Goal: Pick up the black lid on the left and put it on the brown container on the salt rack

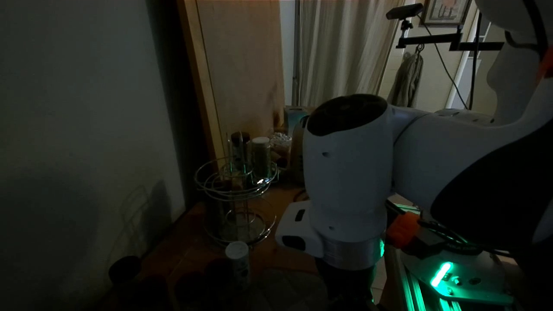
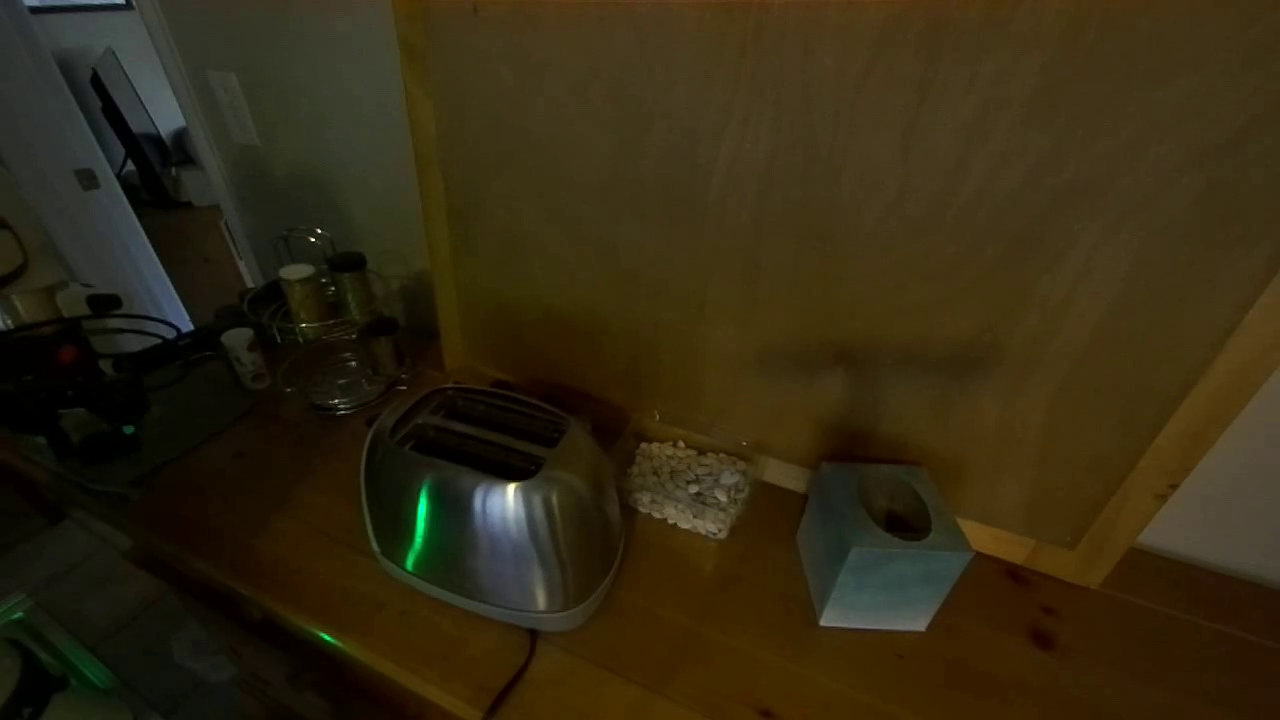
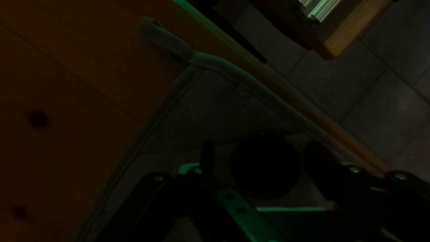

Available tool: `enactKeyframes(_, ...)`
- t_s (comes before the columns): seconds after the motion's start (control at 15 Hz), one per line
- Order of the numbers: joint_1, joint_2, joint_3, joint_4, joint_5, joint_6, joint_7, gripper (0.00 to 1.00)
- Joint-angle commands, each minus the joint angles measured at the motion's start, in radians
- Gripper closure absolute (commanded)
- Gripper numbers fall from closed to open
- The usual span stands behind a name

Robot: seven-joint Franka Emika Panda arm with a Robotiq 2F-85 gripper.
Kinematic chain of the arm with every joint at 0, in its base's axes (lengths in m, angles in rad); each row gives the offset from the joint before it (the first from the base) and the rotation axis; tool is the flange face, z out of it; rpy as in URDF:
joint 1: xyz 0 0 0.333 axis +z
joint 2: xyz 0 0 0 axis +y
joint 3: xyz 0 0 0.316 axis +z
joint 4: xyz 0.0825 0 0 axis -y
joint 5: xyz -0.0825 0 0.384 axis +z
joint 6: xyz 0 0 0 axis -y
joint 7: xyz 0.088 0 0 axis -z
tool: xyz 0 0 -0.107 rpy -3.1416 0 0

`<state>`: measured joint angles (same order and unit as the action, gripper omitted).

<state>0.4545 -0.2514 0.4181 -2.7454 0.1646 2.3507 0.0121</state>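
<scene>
Though dim, jars (image 1: 261, 159) in rack (image 1: 229, 200).

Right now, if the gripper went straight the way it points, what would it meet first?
Probably the black lid, which in the wrist view appears framed by the open gripper. Depth is unclear in this dark picture, so the gripper might pass around it and touch the dark cloth first.

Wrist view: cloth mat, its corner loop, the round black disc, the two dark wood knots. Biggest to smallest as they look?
1. Cloth mat, even partly covered
2. Round black disc
3. Corner loop
4. Upper knot and lower knot: smallest, but too alike and blurred to rank
</scene>
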Motion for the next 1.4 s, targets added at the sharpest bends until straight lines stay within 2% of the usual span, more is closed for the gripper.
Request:
enactKeyframes(0.0,-0.009,0.016,-0.005,0.01,-0.027,0.022,0.026,0.58)
enactKeyframes(0.13,-0.011,0.012,-0.007,0.012,-0.028,0.01,0.026,0.73)
enactKeyframes(0.2,-0.013,0.002,-0.009,0.013,-0.031,0.0,0.027,0.76)
enactKeyframes(0.4,-0.024,-0.072,-0.023,0.031,-0.053,-0.07,0.034,0.76)
enactKeyframes(0.6,-0.042,-0.2,-0.05,0.084,-0.099,-0.236,0.045,0.76)
enactKeyframes(0.87,-0.071,-0.308,-0.083,0.203,-0.148,-0.468,0.039,0.76)
enactKeyframes(1.0,-0.098,-0.336,-0.095,0.261,-0.178,-0.546,0.047,0.76)
enactKeyframes(1.07,-0.075,-0.311,-0.087,0.218,-0.141,-0.483,0.029,0.51)
enactKeyframes(1.27,-0.095,-0.344,-0.095,0.253,-0.153,-0.531,0.03,0.51)
enactKeyframes(1.33,-0.096,-0.343,-0.096,0.253,-0.153,-0.531,0.03,0.76)
